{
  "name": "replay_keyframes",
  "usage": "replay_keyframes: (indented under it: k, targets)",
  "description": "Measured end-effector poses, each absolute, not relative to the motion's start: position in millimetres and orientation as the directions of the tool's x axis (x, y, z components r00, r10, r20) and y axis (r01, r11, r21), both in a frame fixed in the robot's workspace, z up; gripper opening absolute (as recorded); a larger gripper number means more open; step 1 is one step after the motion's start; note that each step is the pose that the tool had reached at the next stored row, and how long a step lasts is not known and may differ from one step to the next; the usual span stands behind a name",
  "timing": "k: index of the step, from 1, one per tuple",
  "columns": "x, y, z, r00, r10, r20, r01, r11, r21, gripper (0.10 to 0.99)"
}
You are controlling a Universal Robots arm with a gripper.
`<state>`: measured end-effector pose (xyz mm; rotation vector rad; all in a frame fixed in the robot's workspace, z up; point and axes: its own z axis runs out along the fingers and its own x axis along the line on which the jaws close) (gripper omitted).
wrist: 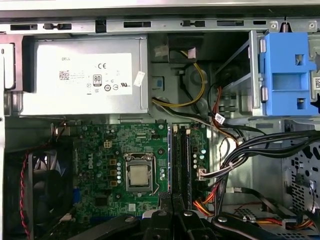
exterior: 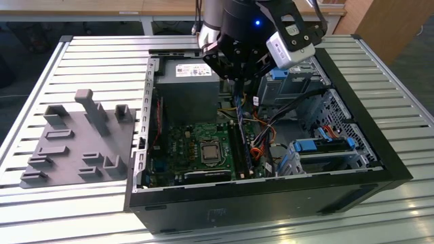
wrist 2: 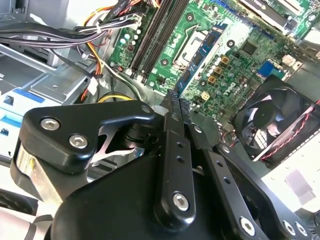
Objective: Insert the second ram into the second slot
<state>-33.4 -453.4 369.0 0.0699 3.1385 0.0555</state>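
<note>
The end effector (wrist 2: 175,100), fingers pressed together on a memory stick, hangs above the memory slots (wrist: 181,160), whose length runs near-to-far in line with its tips.

Green motherboard (wrist: 100,150), black gripper (wrist 2: 176,101), black case (exterior: 271,208). Power supply (wrist: 30,95) silver-grey with white label (wrist: 85,75). Drive bracket (wrist: 287,70) blue. Fan (wrist 2: 272,120) black, red wire (wrist 2: 300,125) across it. Cables (wrist: 280,144) black, orange, yellow. Table (exterior: 101,61) silver, ribbed stripes. Fixture plate (exterior: 68,152) plain grey.
</note>
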Motion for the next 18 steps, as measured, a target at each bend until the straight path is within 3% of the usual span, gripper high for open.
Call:
replay_keyframes:
  k: [18]
  targets:
    - [-33.4, -453.6, 355.9, -0.999, 0.045, -0.001, 0.045, 0.998, 0.035, 0.118]
